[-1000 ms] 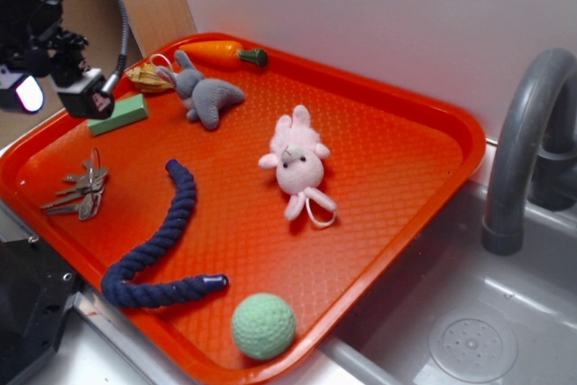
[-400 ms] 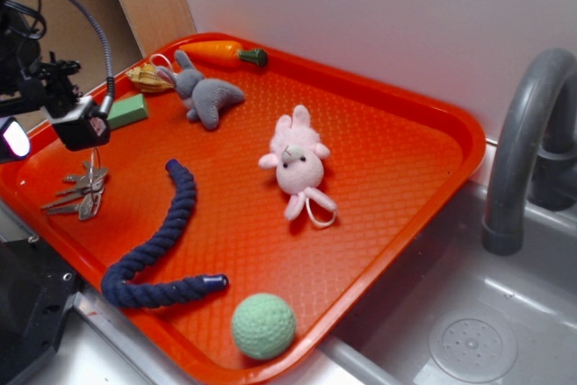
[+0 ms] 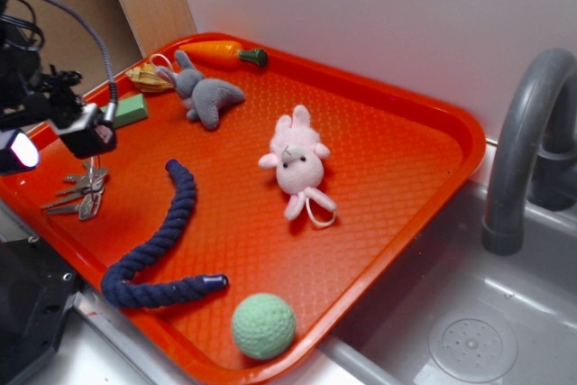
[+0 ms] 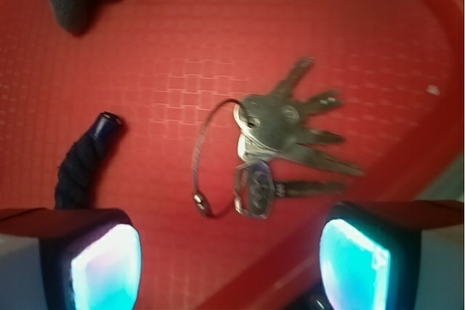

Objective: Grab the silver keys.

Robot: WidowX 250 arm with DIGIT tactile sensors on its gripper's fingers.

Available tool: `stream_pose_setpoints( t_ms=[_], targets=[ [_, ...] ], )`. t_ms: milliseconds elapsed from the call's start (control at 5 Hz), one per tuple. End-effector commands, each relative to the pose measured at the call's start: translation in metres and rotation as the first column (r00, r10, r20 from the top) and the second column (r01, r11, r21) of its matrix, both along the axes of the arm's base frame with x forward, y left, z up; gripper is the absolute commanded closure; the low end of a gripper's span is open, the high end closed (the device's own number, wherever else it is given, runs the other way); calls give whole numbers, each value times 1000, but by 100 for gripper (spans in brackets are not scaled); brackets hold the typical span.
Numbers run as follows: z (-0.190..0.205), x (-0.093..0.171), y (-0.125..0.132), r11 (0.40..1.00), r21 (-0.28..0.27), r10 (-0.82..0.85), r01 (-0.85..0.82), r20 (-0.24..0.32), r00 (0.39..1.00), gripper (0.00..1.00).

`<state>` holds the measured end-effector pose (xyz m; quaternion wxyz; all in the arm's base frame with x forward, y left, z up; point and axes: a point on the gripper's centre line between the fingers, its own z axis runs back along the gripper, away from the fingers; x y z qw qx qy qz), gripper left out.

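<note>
Black robot gripper hovers wide open above flat silver-grey keys lying near the orange plastic tray's left edge; closing off-centre may catch only the thin wire ring

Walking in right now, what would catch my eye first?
Probably the bright orange tray filling the counter beside the sink, scattered with toys: a pink bunny near the middle, a blue rope curling along the front, a green ball at the near edge. At the left, the end effector hangs open over the keys.
</note>
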<state>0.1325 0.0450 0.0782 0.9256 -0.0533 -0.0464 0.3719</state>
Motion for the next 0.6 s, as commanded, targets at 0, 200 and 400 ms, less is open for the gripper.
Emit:
stream_pose_setpoints(
  t_ms=[0,200,400],
  targets=[
    [-8,16,-10,998,55,-7,7,-5,1000,0],
    [-15,20,-10,997,79,-9,8,4,1000,0],
    [-25,24,-7,992,122,10,-9,-7,1000,0]
  ],
)
